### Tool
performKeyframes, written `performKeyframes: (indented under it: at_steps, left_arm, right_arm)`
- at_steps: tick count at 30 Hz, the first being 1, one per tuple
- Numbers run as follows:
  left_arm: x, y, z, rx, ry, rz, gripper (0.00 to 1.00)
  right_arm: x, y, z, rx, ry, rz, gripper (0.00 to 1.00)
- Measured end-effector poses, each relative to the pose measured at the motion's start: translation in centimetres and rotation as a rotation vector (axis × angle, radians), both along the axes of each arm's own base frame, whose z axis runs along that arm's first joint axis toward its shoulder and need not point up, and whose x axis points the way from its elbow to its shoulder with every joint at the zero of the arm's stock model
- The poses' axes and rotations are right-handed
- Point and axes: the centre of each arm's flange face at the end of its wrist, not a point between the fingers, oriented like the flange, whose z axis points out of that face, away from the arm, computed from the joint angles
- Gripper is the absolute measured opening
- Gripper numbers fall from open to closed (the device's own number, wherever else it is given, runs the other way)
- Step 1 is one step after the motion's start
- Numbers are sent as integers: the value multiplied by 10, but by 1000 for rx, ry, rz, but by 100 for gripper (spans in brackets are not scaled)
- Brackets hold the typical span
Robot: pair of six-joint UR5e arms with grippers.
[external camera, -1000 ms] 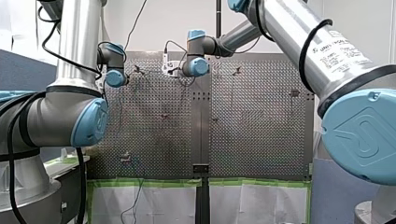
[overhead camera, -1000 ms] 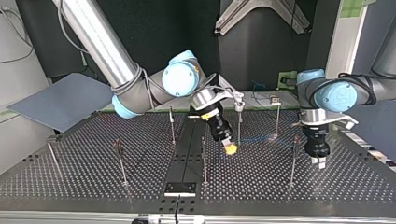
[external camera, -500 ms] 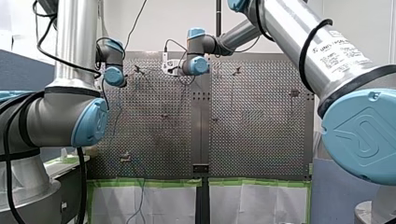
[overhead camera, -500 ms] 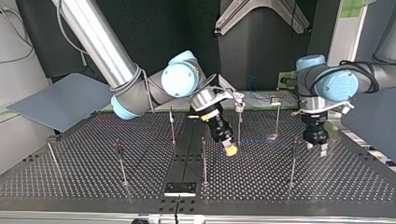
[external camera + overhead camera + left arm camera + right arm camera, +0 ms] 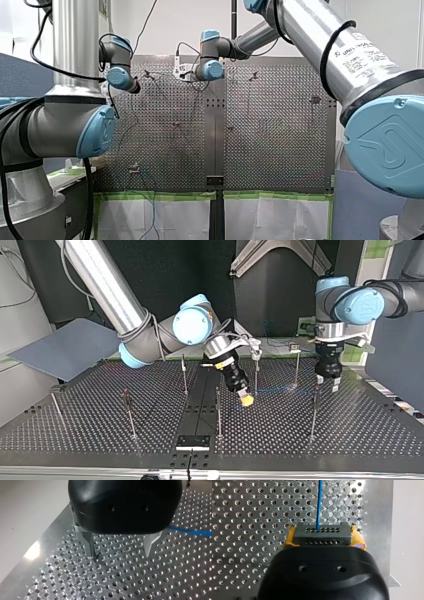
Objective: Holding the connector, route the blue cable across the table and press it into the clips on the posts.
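Connector (image 5: pixel 322 538) is clamped between yellow pads of right gripper (image 5: pixel 323 533); blue cable (image 5: pixel 319 505) is led off at 12 o'clock. Left gripper (image 5: pixel 119 551): fingers are spread wide.

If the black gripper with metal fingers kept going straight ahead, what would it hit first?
Probably the perforated table: my left gripper points down at it, open and empty. The blue cable runs beside it.

The shiny metal bench full of small holes (image 5: pixel 375 530) has the letters U, V, W and X in a row along its edge. A white sticker (image 5: pixel 363 53) on the big silver tube of my right arm (image 5: pixel 305 25) has dark print, too blurry to read. That arm's round blue cap (image 5: pixel 387 145) shows a curly logo.
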Motion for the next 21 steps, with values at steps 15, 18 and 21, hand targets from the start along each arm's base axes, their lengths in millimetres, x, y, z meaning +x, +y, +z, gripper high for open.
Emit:
performKeyframes:
  at_steps: [15, 18, 21]
  left_arm:
    - [-48, -19, 11, 36, -25, -48, 100]
    - [-55, -25, 21, 63, -44, -69, 100]
    - [-62, -31, 30, 90, -60, -95, 100]
  right_arm:
    - [-1, 0, -1, 5, 5, 0, 0]
    - [-1, -1, 0, 5, 4, -2, 0]
    - [-3, -3, -1, 5, 4, -6, 0]
